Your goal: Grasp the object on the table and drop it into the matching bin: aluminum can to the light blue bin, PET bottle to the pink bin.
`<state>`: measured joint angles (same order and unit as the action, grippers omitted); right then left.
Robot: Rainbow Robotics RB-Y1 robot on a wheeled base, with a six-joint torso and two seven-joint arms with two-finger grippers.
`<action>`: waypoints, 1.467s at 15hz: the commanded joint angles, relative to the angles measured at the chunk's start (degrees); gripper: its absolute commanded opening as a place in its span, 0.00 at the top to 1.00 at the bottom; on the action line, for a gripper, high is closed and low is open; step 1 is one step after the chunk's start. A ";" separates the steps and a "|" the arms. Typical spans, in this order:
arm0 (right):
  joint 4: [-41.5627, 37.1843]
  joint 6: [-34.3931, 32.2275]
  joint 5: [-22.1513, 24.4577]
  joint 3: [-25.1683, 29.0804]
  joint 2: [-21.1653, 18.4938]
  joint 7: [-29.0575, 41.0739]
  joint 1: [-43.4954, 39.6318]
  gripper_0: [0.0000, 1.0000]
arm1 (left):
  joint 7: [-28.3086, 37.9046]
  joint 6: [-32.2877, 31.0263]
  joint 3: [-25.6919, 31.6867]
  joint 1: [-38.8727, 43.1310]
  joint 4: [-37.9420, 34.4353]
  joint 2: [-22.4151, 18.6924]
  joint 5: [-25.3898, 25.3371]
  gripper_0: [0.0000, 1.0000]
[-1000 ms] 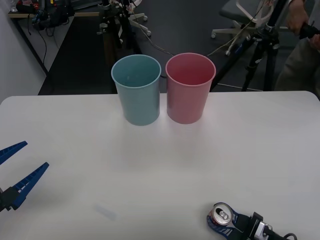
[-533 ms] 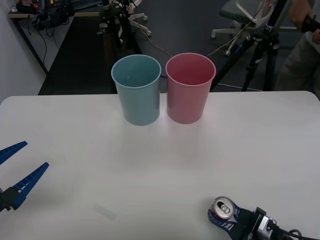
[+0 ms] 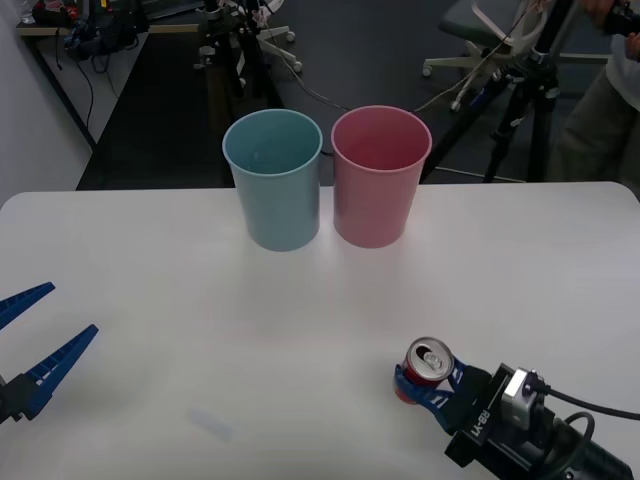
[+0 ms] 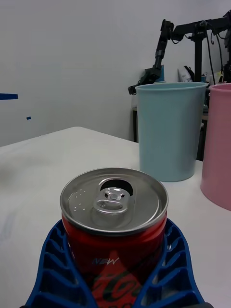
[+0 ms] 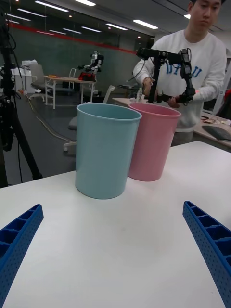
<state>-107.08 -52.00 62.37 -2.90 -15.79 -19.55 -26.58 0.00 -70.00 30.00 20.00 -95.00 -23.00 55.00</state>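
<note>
Pinching the aluminum can [image 3: 428,367] upright, the right gripper [image 3: 424,385] hovers above the table [image 3: 300,330]; left gripper [image 3: 30,340] spread wide

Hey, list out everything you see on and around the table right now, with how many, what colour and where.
aluminum can: one, red with a silver pull-tab top, upright at the near right of the table, between blue fingers
light blue bin: one, light blue, upright at the far middle of the table, left of the pink one
pink bin: one, pink, upright right beside the light blue bin
table: one, white, rounded corners, before the robot
tripods: two, black, on the floor behind the table
office chairs: two, grey on white bases, far behind
right gripper: one, blue fingers shut around the can, near right
left gripper: one, blue fingers open, idle at the near left edge
</note>
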 commanded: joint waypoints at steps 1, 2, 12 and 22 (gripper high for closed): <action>-4.80 6.82 2.93 -2.99 -0.65 7.24 2.23 1.00 | 0.00 0.00 0.00 0.00 0.00 0.00 0.00 0.00; -6.12 9.02 4.25 -4.05 -0.82 9.53 3.11 1.00 | 0.00 0.00 0.00 0.00 0.00 0.00 0.00 0.00; -12.27 29.32 26.31 -15.21 -0.91 37.74 17.96 1.00 | 0.00 0.00 0.00 0.00 0.00 0.00 0.00 0.00; -10.43 31.26 55.40 -15.30 2.17 75.01 34.22 1.00 | 0.00 0.00 0.00 0.00 0.00 0.00 0.00 0.00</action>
<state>-118.28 -20.70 115.77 -18.28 -14.09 53.18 6.44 0.00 -70.00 30.00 20.00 -95.00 -23.00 55.00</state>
